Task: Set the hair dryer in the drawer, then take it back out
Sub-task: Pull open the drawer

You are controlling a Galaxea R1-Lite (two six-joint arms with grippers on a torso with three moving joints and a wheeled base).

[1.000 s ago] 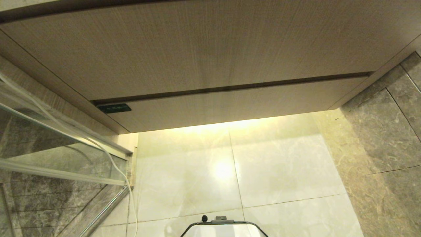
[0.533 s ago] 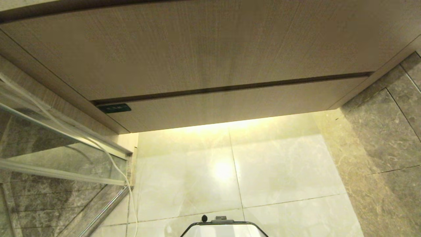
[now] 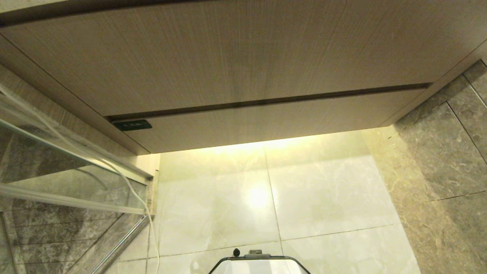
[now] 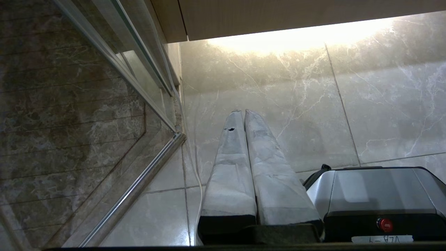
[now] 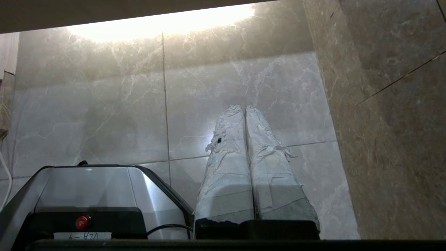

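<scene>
Both grippers, left gripper (image 4: pixel 244 113) and right gripper (image 5: pixel 244 108), hang pressed together, empty, over the floor tiles (image 3: pixel 323 198); the drawer (image 3: pixel 266 121) sits shut ahead and above them (neither arm nearer). No hair dryer is in sight.

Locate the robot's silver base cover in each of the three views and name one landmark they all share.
Head view: base cover at the bottom edge, centre.
Left wrist view: base cover low, beside the shut left end effector.
Right wrist view: base cover low, beside the shut right end effector.
Shared landmark: the lit strip of floor tile under the cabinet.
</scene>
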